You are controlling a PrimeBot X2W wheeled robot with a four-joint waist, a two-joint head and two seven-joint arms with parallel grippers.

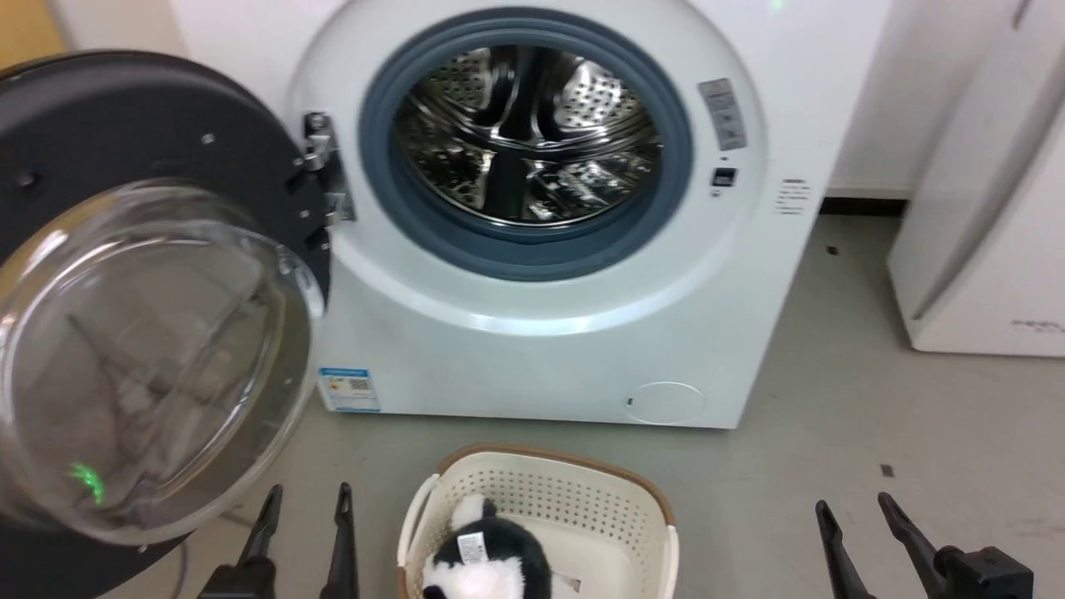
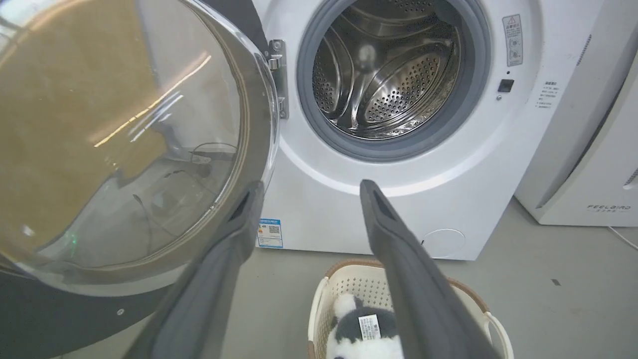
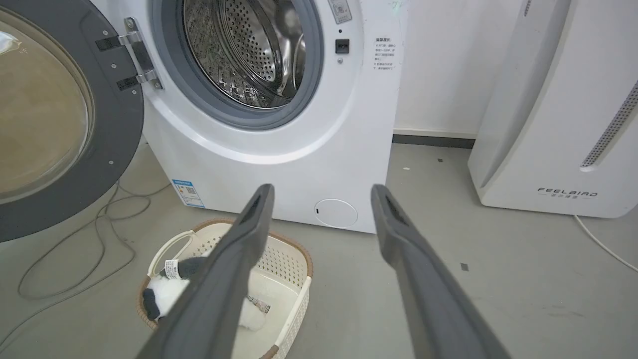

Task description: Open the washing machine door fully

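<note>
Black washing machine door (image 1: 150, 316) wide open, left edge off frame

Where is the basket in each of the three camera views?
Head view: basket at bottom centre, in front of the washer.
Left wrist view: basket at the bottom, right of centre, partly behind the left claw.
Right wrist view: basket at lower left, partly behind the right claw.
Shared landmark: the round cap low on the washer's front.
</note>
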